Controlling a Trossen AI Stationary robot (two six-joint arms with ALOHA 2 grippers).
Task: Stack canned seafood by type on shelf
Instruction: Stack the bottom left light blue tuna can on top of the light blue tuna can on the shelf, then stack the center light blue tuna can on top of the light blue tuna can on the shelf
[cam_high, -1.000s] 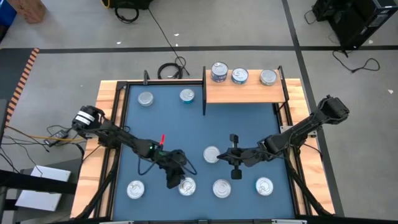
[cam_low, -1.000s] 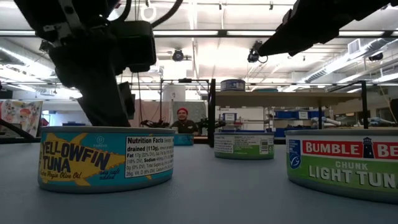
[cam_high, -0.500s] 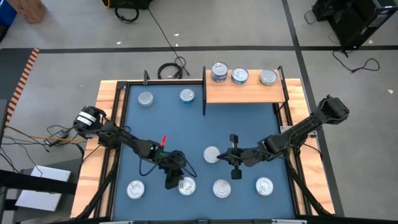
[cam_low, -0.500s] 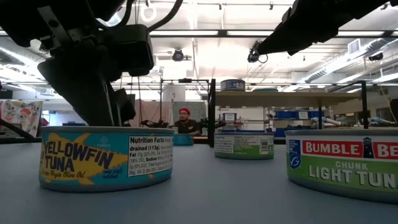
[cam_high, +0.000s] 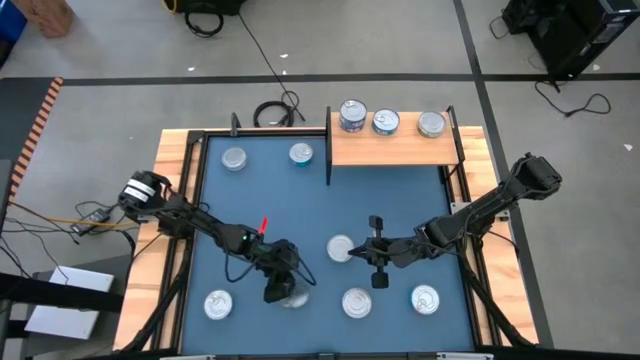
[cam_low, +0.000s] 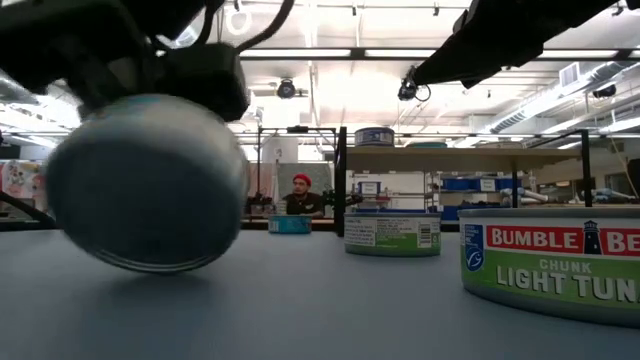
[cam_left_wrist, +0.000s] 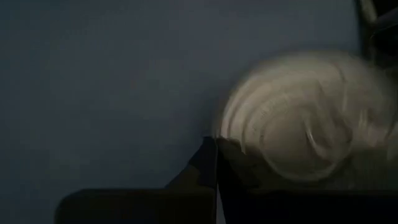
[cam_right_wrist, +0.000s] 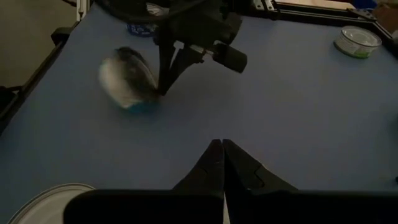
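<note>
Left gripper is pressing against tin at near-left of blue mat; tin is tipping on edge, blurred; grip width unclear. Right gripper is hovering mid-mat, fingers pressed together. Three tins are sitting on shelf, far right.

tipped tin motion-blurred, label unreadable

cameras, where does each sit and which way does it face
high view: above the table, straight down; left tool, right tool.
low view: table height, level across the mat; tipped tin close, left arm overhead.
left wrist view: left arm, facing the mat; own fingers.
right wrist view: right arm, across the mat; own fingers.
shared: low and wrist views show the tipped tin.
</note>
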